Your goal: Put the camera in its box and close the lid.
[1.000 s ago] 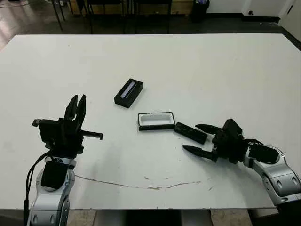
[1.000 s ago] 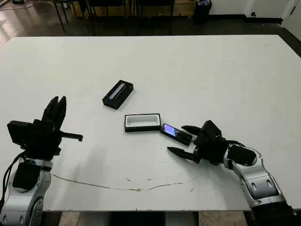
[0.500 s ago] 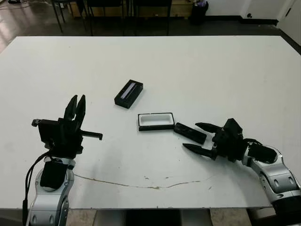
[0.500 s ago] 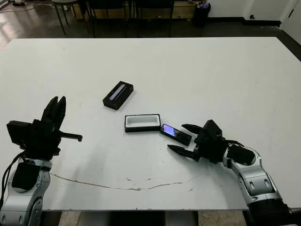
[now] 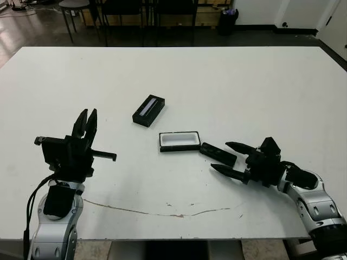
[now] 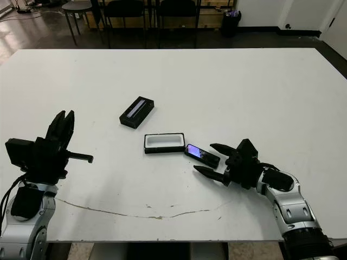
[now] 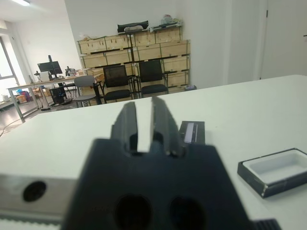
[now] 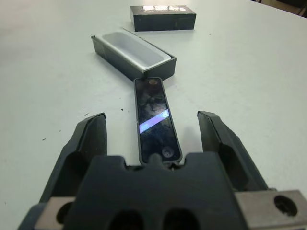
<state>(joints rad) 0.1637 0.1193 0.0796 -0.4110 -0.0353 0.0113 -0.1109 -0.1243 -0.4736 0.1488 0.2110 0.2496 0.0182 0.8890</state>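
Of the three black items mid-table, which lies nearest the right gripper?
The camera, the flat bar lying between the open right gripper's fingers; the box and lid lie farther off.

left pincer (image 5: 85,120): raised, fingers nearly together | right pincer (image 5: 232,158): low, fingers spread wide

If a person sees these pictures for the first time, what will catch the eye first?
Probably the right gripper, its black fingers spread wide on either side of the slim black bar-shaped camera lying flat on the white table. Beside the camera sits the open white-lined box, with the black lid farther back.
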